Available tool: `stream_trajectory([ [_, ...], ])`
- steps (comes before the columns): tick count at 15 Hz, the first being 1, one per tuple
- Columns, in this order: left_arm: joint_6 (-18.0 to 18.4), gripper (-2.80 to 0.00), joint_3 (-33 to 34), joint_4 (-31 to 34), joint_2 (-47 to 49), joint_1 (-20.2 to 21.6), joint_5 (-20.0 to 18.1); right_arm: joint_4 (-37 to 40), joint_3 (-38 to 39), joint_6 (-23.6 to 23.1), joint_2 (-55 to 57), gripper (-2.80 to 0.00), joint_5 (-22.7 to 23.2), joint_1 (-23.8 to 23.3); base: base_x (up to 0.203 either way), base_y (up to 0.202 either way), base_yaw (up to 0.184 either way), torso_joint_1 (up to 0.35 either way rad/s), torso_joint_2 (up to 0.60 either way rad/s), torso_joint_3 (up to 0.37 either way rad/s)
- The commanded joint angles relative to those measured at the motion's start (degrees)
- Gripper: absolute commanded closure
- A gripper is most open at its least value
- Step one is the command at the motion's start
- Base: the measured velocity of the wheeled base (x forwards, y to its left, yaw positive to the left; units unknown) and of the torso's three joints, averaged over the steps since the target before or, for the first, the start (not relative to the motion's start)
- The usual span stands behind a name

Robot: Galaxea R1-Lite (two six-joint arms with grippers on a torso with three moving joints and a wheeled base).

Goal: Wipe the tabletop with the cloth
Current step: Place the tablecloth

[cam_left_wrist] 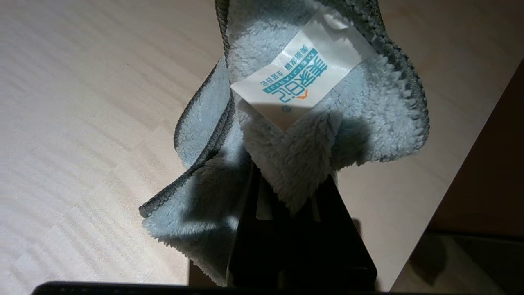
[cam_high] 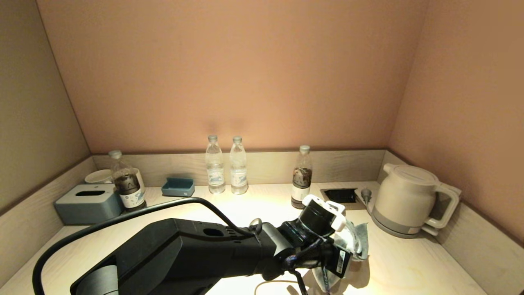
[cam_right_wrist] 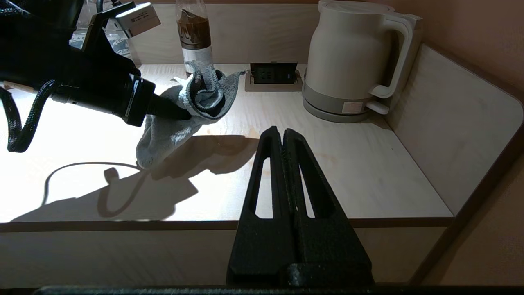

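My left gripper is shut on the pale blue cloth and holds it over the front right part of the pale wood tabletop. In the left wrist view the cloth bunches over the fingertips, its white tag facing the camera. In the right wrist view the cloth hangs from the left gripper, its lower end near the tabletop. My right gripper is shut and empty, parked off the front edge.
A cream kettle stands at the right. The black recess lies beside it. A dark-filled bottle stands just behind the cloth. Two water bottles, a blue tray, a tissue box and another bottle line the back.
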Motion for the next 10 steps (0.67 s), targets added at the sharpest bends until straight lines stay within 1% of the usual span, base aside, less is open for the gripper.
stream_trajectory([
  [1, -0.1, 0.0, 0.0, 0.0, -0.1, 0.0, 0.0, 0.0, 0.0, 0.0, 0.1, 0.0, 0.0, 0.0, 0.0, 0.0, 0.0, 0.0, 0.0, 0.0],
  [4, 0.0, 0.0, 0.0, 0.5, -0.1, 0.0, 0.3, 0.1, 0.0, 0.0, 0.1, 0.0, 0.0, 0.0, 0.0, 0.0, 0.0, 0.0, 0.0, 0.0],
  [5, 1.0, -2.8, 0.1, 1.4, -0.1, 0.0, 0.3, 0.1, 0.0, 0.1, 0.1, 0.0, 0.0, 0.0, 0.0, 0.0, 0.0, 0.0, 0.0, 0.0],
  [7, 1.0, -2.8, 0.1, 1.1, -0.2, 0.0, 0.5, 0.0, 0.0, 0.0, 0.1, 0.0, 0.0, 0.0, 0.0, 0.0, 0.0, 0.0, 0.0, 0.0],
  [9, 1.0, -2.8, 0.1, 0.5, -0.3, 0.1, 2.0, 0.0, 0.0, 0.1, 0.1, 0.0, 0.0, 0.0, 0.0, 0.0, 0.0, 0.0, 0.0, 0.0],
  [10, 1.0, -2.8, 0.1, 0.5, -0.3, 0.1, 2.0, 0.0, 0.0, 0.1, 0.1, 0.0, 0.0, 0.0, 0.0, 0.0, 0.0, 0.0, 0.0, 0.0],
])
